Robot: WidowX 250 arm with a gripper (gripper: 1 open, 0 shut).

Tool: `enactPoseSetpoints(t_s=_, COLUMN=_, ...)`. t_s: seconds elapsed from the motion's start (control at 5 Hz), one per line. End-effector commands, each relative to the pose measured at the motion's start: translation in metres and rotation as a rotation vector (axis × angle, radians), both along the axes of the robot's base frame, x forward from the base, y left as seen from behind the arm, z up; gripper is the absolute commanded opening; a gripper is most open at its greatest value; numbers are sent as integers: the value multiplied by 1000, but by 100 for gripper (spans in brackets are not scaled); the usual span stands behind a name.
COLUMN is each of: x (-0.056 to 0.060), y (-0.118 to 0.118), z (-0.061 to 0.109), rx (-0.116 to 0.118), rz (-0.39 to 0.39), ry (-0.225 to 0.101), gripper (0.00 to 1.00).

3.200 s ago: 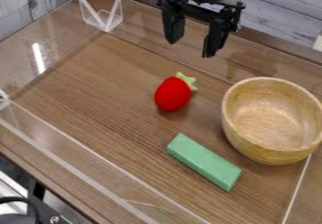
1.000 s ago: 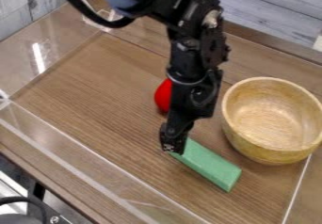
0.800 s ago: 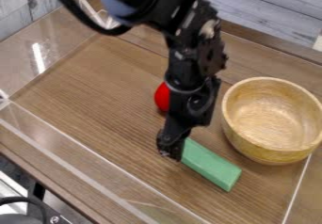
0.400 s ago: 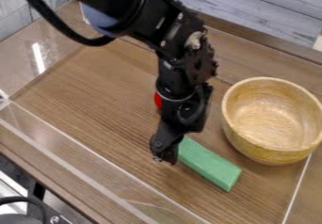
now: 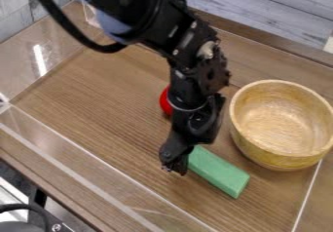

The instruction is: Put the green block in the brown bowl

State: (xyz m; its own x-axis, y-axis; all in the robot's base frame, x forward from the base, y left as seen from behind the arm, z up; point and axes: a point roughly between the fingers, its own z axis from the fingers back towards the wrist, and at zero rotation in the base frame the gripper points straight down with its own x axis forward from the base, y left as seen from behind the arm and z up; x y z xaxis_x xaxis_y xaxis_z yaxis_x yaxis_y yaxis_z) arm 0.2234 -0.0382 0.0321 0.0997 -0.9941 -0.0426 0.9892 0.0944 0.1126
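Wood table (image 5: pixel 92 109); arm vertical, claw (image 5: pixel 178 160) spread, pointing down at green block (image 5: pixel 217 171) end.

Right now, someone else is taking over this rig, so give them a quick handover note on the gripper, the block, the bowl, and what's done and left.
Gripper: open, pointing down at the far-left end of the green block, holding nothing.
Green block: flat on the table, left of and in front of the brown bowl, apart from it.
Brown bowl: upright and empty.
Strawberry toy: mostly hidden behind the arm.
Done: the approach to the block.
Left: grasp, lift, carry to the bowl, release.
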Motion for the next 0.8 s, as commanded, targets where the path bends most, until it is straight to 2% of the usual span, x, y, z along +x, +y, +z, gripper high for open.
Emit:
enactPoseSetpoints(t_s=0.0, x=18, y=-16, z=11, rx=-11, rz=-80, ry=-45, gripper=100)
enactPoseSetpoints(t_s=0.4, x=12, y=3, z=-1, rx=-30, rz=-90, ry=-43, gripper=100)
enactPoseSetpoints(t_s=0.6, x=12, y=-10, z=4, rx=-29, rz=-82, ry=-42, gripper=100)
